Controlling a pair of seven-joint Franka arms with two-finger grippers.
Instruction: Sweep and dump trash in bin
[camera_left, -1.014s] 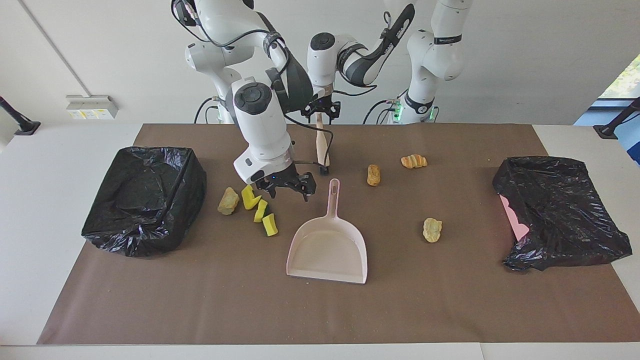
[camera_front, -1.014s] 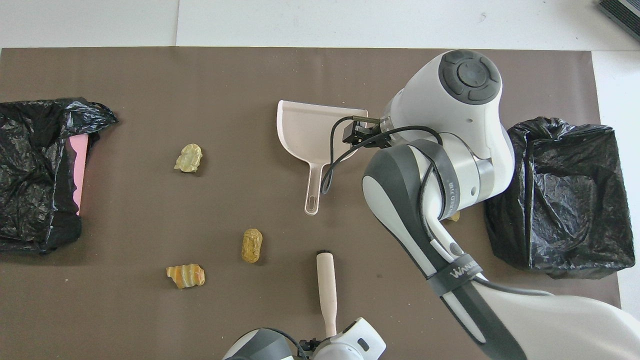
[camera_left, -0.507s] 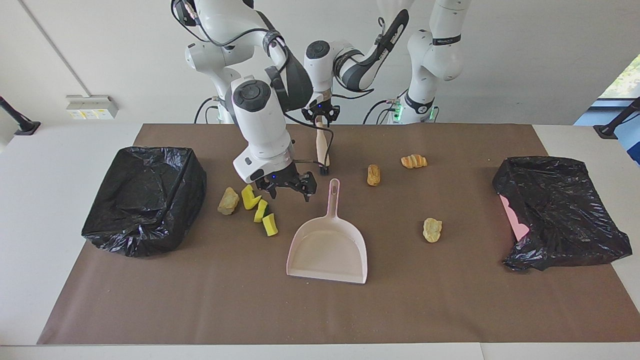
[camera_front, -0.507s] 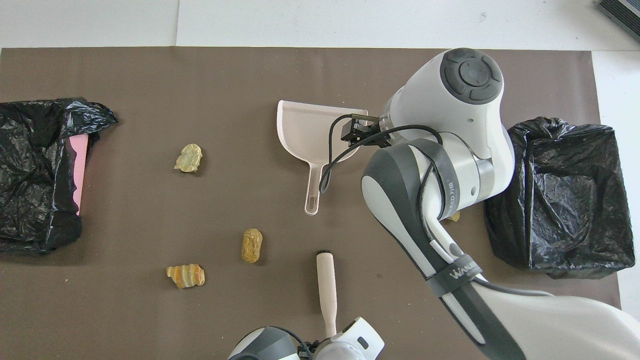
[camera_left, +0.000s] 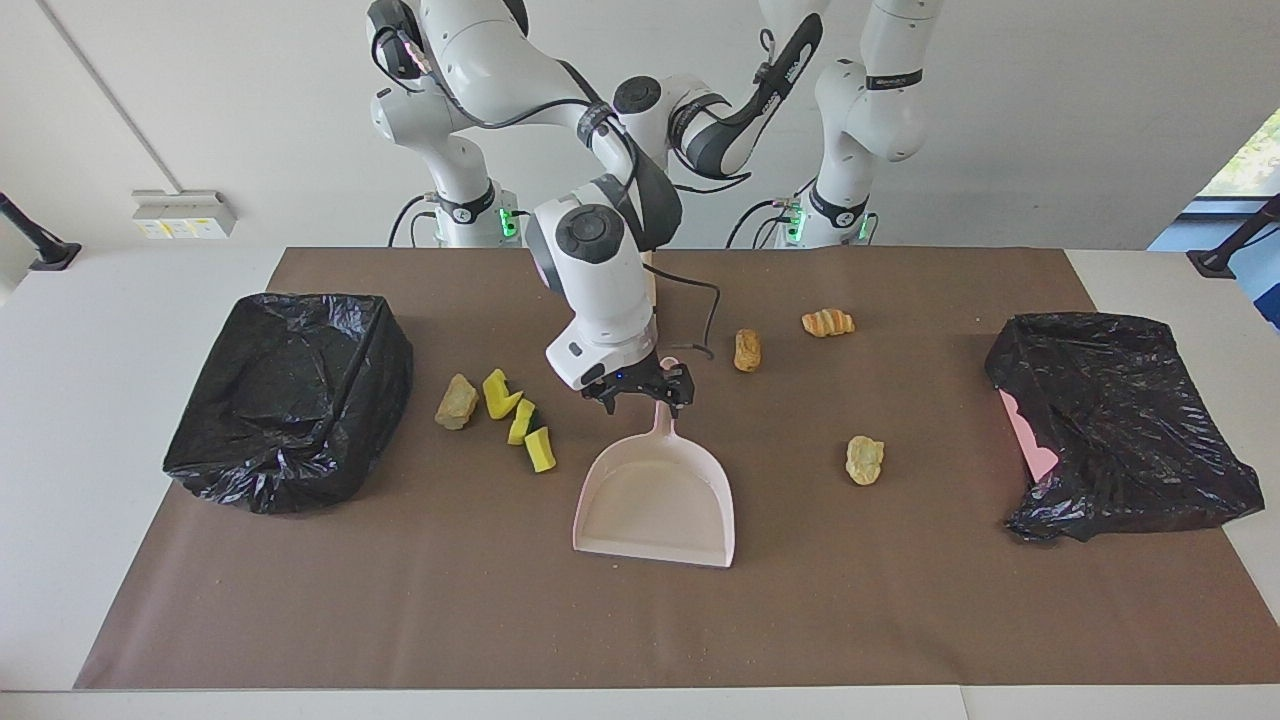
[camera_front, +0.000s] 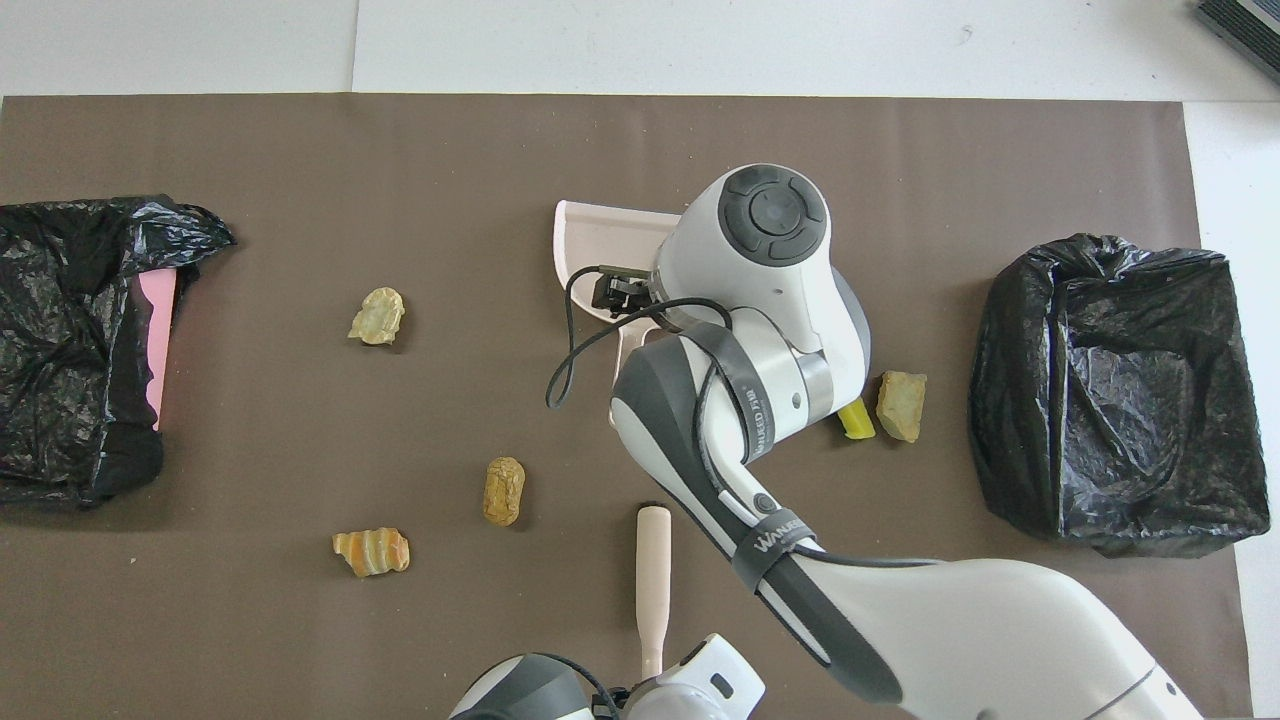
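The pink dustpan (camera_left: 655, 500) lies mid-table, its handle pointing toward the robots. My right gripper (camera_left: 645, 393) hangs open over that handle, a finger on each side. My left gripper (camera_front: 648, 680) is shut on the end of the pale brush (camera_front: 653, 565); the right arm hides both in the facing view. A tan lump (camera_left: 457, 402) and three yellow sponge wedges (camera_left: 520, 420) lie beside the dustpan toward the right arm's end. A bread piece (camera_left: 747, 350), a croissant (camera_left: 827, 322) and another tan lump (camera_left: 864, 460) lie toward the left arm's end.
A bin lined with a black bag (camera_left: 290, 400) stands at the right arm's end of the brown mat. A second black-bagged bin (camera_left: 1120, 420), with pink showing, stands at the left arm's end. Fine crumbs dot the mat.
My right gripper has moved from beside the sponge wedges to over the dustpan's handle. The left gripper has closed on the brush handle.
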